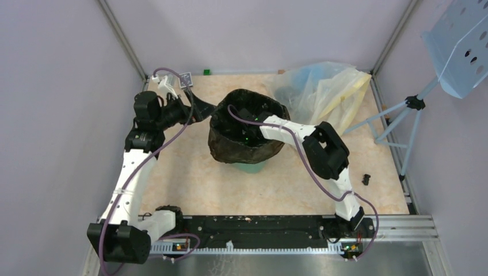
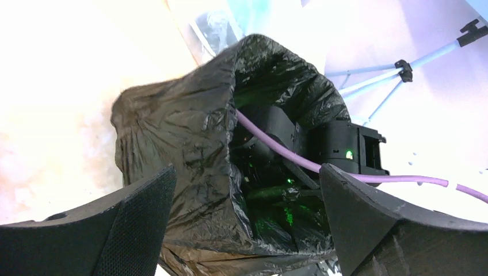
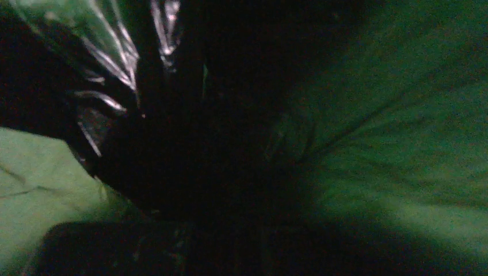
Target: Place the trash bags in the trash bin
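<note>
Left gripper (image 2: 246, 172) is spread wide and empty, just left of the bag (image 1: 230, 144), whose mouth overhangs the bin (image 1: 251, 168) rim. Right gripper (image 1: 245, 118), fingers pressed together, sits deep inside the bag, so it is nearer.

Beige marbled table (image 1: 190, 184), evenly lit, closed in at left, back and right by plain pale lilac walls (image 1: 57, 115), slim aluminium posts (image 1: 122, 39) rising from its two far corners, a metal rail (image 1: 397, 221) along its near edge. On the table's far right corner a heap of clear and yellowish plastic bags (image 1: 328, 89), at its far edge a small green block (image 1: 206, 72), near its right edge a small black piece (image 1: 366, 179). At the table's right side, a pale blue tripod stand (image 1: 411, 123) carrying a tilted, perforated pale blue panel (image 1: 460, 46).
</note>
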